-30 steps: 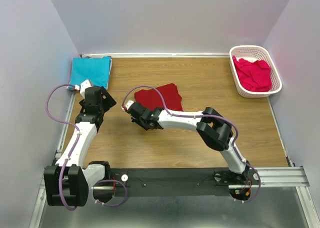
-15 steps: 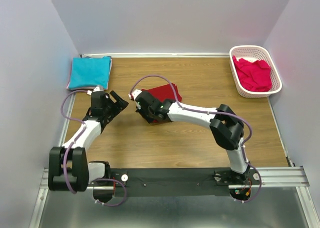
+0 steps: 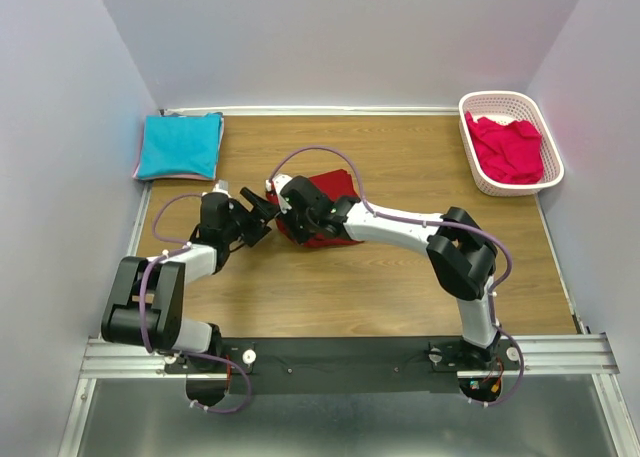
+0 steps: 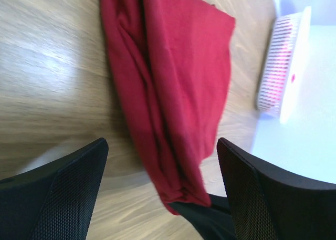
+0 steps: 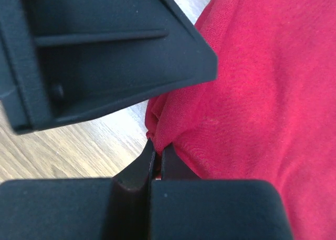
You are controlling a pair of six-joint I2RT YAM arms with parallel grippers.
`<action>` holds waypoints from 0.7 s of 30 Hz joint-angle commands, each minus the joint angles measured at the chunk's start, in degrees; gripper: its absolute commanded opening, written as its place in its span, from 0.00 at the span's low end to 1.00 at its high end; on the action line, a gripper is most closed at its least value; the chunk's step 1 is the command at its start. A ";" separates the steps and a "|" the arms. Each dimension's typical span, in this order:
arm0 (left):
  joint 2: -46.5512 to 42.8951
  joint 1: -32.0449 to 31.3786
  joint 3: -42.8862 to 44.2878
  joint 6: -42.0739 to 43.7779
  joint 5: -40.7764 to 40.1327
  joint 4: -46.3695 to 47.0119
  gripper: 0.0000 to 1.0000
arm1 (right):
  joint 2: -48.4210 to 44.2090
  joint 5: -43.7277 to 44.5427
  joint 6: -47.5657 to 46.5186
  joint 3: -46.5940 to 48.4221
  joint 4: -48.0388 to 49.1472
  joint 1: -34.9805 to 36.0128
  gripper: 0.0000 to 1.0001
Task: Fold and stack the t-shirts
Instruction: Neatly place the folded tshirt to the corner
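The dark red t-shirt (image 3: 335, 192) lies bunched at mid table. My right gripper (image 3: 285, 215) is shut on its left edge. In the right wrist view its fingertips (image 5: 156, 155) pinch a fold of the shirt (image 5: 252, 93). My left gripper (image 3: 260, 219) is open just left of it, and its fingers (image 4: 68, 187) straddle the pinched corner of the shirt (image 4: 168, 77) without touching it. The turquoise t-shirt (image 3: 180, 145) lies folded at the back left. The pinkish-red t-shirt (image 3: 508, 147) sits crumpled in the basket.
The white latticed basket (image 3: 500, 99) stands at the back right corner and also shows in the left wrist view (image 4: 283, 61). Walls close in the table on the left, back and right. The two gripper heads are nearly touching.
My left arm has swung down and right, away from the turquoise shirt, to face the dark red one. My right gripper has moved up onto that shirt's left edge and bunched it.
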 commanded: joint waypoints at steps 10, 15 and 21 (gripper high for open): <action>11.37 -4.88 0.17 -8.94 -3.43 13.38 0.92 | -1.71 -4.44 1.90 -1.29 3.17 -0.57 0.00; 15.60 -5.24 0.88 -10.35 -6.16 16.89 0.91 | -2.24 -4.70 2.16 -1.47 3.61 -0.57 0.01; 19.81 -5.94 2.46 -9.92 -6.33 19.09 0.80 | -1.97 -5.32 2.34 -1.56 3.87 -0.57 0.00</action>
